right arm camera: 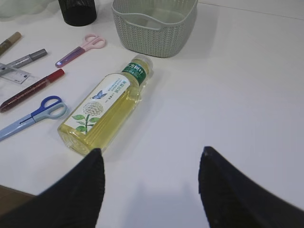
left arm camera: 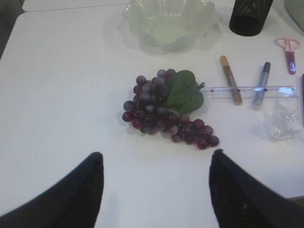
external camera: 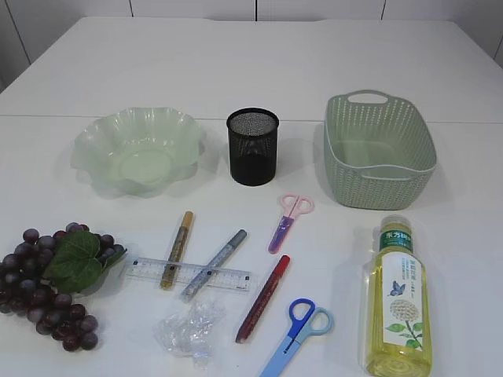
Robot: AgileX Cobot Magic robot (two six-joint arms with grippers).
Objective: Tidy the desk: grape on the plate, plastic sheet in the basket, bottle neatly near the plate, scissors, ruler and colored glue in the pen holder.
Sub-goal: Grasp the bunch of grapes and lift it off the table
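While both sets of fingers [left arm camera: 154, 190] [right arm camera: 149, 183] hang wide and empty above the worktop [external camera: 251, 63], nothing is sorted: grape [left arm camera: 164, 109] lies short of plate [left arm camera: 168, 21]; bottle [right arm camera: 107, 102] lies flat. Risk: bottle could roll under an off-centre pinch.

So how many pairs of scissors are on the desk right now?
2. The pink scissors lie in front of the pen holder. The blue scissors lie at the near edge, left of the bottle, partly cut off by the frame. None seem hidden.
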